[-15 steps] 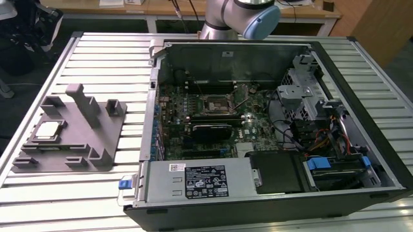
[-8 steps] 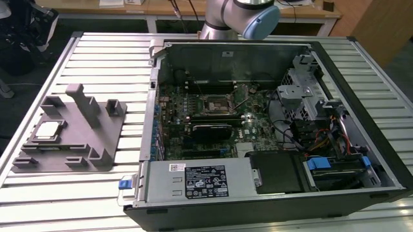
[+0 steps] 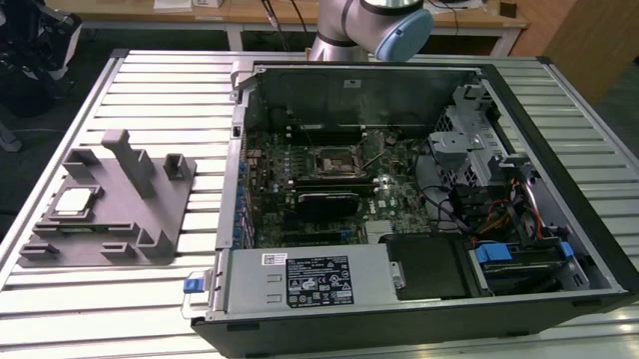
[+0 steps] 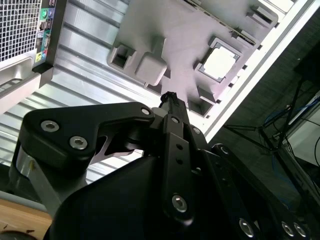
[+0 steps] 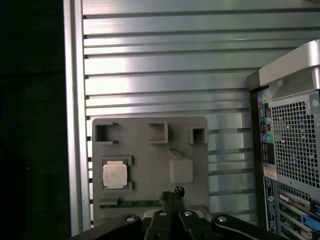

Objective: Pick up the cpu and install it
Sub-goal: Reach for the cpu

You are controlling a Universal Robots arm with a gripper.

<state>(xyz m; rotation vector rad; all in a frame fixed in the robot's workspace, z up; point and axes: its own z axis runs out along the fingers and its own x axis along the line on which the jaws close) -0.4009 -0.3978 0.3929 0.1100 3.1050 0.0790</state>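
hand (image 5: 173, 192), cpu (image 5: 115, 175) on grey block (image 5: 150, 150), case (image 5: 295, 145) beside

The cpu (image 3: 75, 202) was seated in a recess of the fixture block (image 3: 112, 217), which was laid on the slatted table (image 3: 170, 90) at the exterior view's left. The open computer case (image 3: 399, 327) was set just beside the block, at the exterior view's right, with the socket (image 3: 334, 159) placed on the motherboard (image 3: 399, 198) inside it.

arm (image 3: 334, 34): silver-grey tube, pale blue round joint cap (image 3: 402, 34) | gripper (image 4: 169, 96): matte black flat link plates (image 4: 80, 132) | screws (image 4: 79, 143): silver socket heads, on plates behind gripper tips | bracket (image 4: 30, 175): bare metal, beside gripper base
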